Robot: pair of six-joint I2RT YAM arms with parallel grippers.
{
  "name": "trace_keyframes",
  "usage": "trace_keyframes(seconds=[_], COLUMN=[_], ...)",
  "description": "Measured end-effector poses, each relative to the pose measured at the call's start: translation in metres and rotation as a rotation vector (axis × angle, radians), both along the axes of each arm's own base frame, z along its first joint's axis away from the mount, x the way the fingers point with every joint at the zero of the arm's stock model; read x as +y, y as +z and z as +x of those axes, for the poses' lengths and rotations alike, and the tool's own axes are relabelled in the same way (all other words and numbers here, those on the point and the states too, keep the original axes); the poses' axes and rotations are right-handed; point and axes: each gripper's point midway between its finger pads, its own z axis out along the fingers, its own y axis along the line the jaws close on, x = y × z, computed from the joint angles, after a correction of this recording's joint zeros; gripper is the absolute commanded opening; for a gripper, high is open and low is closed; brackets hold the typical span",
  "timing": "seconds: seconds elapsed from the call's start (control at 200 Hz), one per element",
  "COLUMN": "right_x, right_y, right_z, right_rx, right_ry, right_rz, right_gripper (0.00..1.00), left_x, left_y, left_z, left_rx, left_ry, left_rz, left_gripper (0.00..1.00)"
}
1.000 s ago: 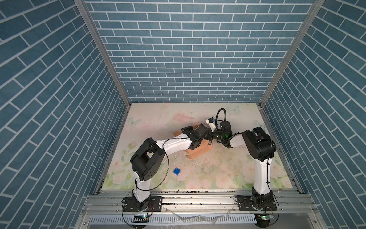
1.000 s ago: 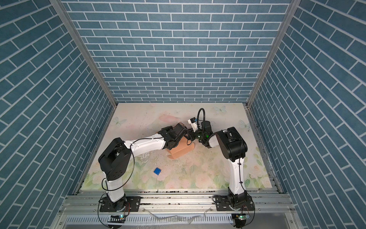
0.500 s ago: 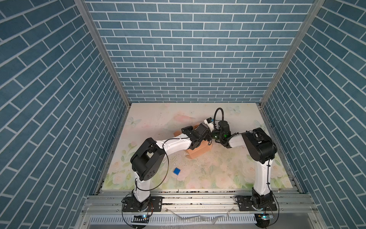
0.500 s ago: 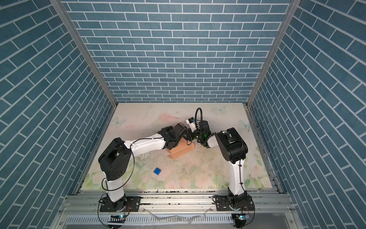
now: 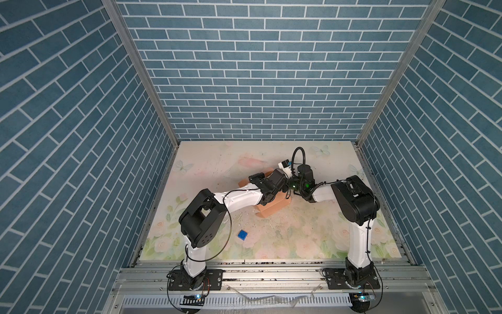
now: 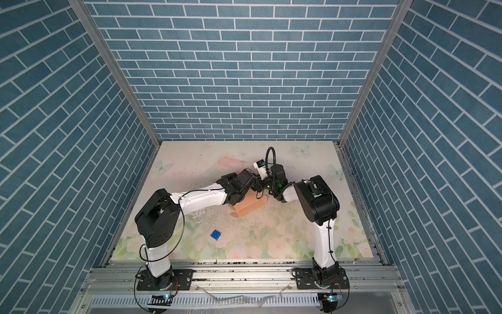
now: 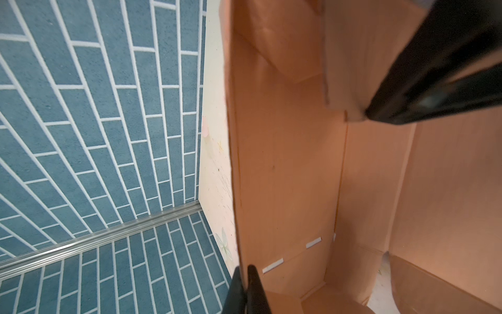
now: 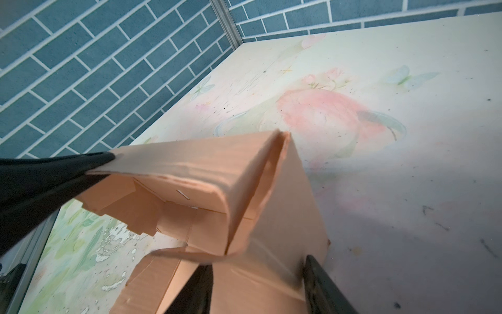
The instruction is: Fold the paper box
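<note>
Overhead pair; wrists near paper box (image 5: 272,208)

A floral table mat (image 5: 298,239) spreads beneath the jaws, pale, with printed roses, leaves and butterflies. In both top views a small blue cube (image 5: 242,235) sits on it well apart from the jaws, on their near side toward the front rail (image 5: 271,274) and off to the left. White flaky patches (image 5: 240,217) speckle the mat between the jaws and the cube. A large pink blossom print (image 8: 326,108) lies just beyond the jaws, toward the back wall (image 5: 260,68). Blue brick-pattern walls stand on three sides, far from the jaws, joined by aluminium corner posts (image 5: 141,73).
</note>
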Motion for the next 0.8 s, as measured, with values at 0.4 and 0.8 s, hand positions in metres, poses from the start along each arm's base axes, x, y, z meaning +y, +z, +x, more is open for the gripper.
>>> trace_keyframes(seconds=[0.4, 0.8], right_x=[-0.007, 0.009], right_y=[0.003, 0.018], right_z=[0.001, 0.008], right_rx=[-0.008, -0.056], right_ry=[0.0, -0.026], right_rz=[0.014, 0.021], right_gripper=[0.51, 0.43], left_x=[0.0, 0.002], left_y=[-0.001, -0.002], left_z=[-0.001, -0.001], left_rx=[0.003, 0.002], left_ry=[0.002, 0.013], left_rz=[-0.006, -0.007], left_gripper=[0.06, 0.06])
